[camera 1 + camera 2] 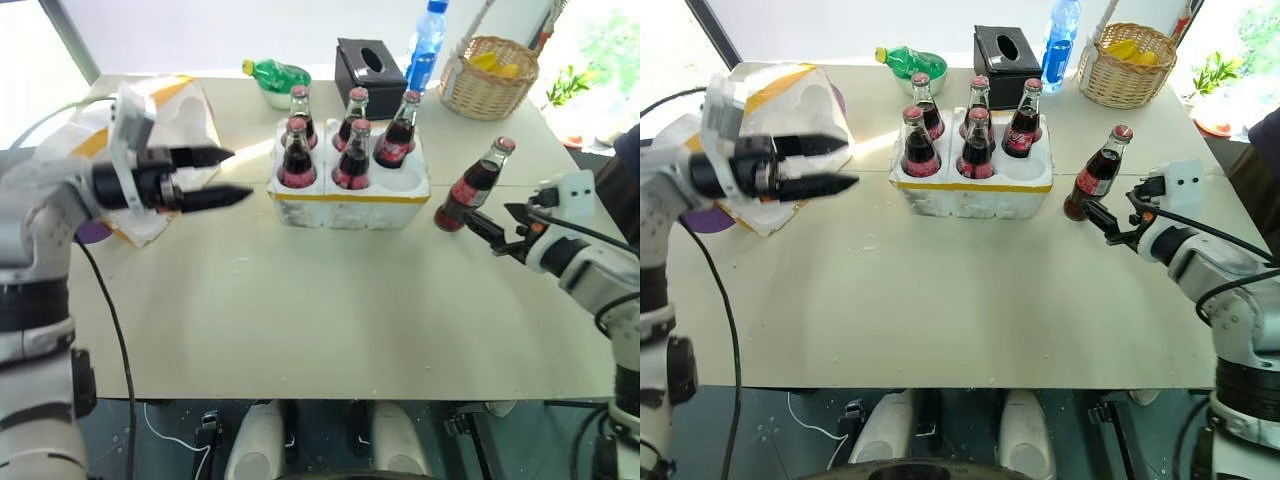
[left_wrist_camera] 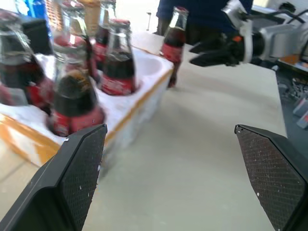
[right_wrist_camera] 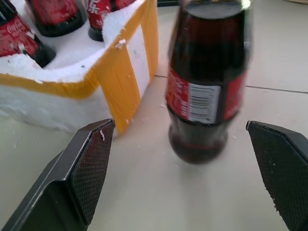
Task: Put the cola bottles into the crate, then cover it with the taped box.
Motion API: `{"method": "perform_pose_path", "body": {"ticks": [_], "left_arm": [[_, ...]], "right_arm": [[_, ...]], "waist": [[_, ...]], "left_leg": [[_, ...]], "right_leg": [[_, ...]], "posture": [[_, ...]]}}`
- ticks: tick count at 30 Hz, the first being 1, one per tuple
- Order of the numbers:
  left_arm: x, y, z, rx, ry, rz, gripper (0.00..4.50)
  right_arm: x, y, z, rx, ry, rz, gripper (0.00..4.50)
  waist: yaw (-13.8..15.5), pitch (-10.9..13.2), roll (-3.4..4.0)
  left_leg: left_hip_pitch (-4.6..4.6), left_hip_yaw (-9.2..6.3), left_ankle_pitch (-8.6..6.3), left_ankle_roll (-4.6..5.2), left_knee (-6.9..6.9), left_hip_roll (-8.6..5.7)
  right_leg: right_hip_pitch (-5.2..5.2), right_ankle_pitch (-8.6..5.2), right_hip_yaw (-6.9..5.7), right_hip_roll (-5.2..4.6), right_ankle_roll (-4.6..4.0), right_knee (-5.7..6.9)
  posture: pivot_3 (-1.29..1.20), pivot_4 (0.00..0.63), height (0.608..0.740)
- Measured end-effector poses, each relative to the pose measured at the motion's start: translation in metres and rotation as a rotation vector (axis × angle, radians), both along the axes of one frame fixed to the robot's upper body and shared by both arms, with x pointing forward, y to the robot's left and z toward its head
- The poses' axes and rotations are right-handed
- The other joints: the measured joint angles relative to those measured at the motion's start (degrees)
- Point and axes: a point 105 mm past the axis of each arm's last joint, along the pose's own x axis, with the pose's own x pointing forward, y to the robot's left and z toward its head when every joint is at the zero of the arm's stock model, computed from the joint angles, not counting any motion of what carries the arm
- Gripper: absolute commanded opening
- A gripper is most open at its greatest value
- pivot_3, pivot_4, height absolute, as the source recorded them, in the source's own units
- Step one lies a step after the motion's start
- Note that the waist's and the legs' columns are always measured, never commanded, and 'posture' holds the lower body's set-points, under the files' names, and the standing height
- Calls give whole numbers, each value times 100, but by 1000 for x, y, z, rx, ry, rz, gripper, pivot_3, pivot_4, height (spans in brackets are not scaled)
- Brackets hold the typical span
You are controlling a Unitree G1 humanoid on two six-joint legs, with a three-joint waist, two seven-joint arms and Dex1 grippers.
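Observation:
The crate [image 1: 345,207], a low white foam block with a yellow band, sits mid-table. Five cola bottles [image 1: 298,158] stand in its wells, and the front right well is empty. One more cola bottle [image 1: 472,186] stands on the table just right of the crate. My right gripper [image 1: 488,218] is open just in front and to the right of it; the right wrist view shows the bottle [image 3: 207,96] in line with the gap, untouched. My left gripper [image 1: 240,173] hangs open and empty left of the crate. Behind it is the taped box [image 1: 185,115].
Along the far edge stand a green bottle [image 1: 275,73] in a white bowl, a black tissue box [image 1: 368,65], a blue-labelled water bottle [image 1: 426,45] and a wicker basket [image 1: 490,75]. A person's dark sleeve [image 1: 630,150] shows at the right.

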Motion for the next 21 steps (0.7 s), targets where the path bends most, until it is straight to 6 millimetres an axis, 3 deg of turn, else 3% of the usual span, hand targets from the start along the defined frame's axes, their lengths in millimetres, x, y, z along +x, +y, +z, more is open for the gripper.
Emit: {"method": "perform_pose_path", "body": {"ticks": [6, 12, 14, 17, 21], "left_arm": [[-6, -11, -8, -21, -7, 53, 4447], [-10, -13, 0, -44, -34, 81, 4447], [-9, -12, 0, -45, -36, 95, 4500], [-10, -11, 0, -45, -33, 102, 4500], [-9, -8, -5, -36, -21, 130, 4500]], "right_arm": [[32, -4, -4, 39, -22, -78, 4500], [50, -6, -4, 80, -43, -99, 4500], [57, -1, -8, 89, -42, -85, 3975], [62, 1, -12, 75, -49, -89, 2822], [61, 5, -7, 58, -71, -59, 2838]], "waist": [[-64, 0, 3], [-66, 0, 5], [-77, 0, 6], [-73, 2, 8], [-94, 10, 22]], "left_leg": [[31, 6, 2, -4, -15, 0], [34, 8, 4, -7, -27, 1], [45, 10, 4, -7, -27, 0], [50, 11, 4, -7, -28, 1], [50, 11, 4, -8, -33, 2]], "right_leg": [[13, -1, 7, 7, -2, 2], [16, -2, 6, 13, -4, 1], [25, -2, 7, 13, -4, -1], [28, -3, 8, 12, -4, -1], [26, -3, 9, 12, -4, -1]], "posture": [[0, 150, 740], [0, 150, 740], [0, 150, 740], [0, 150, 740], [0, 150, 740]]}}
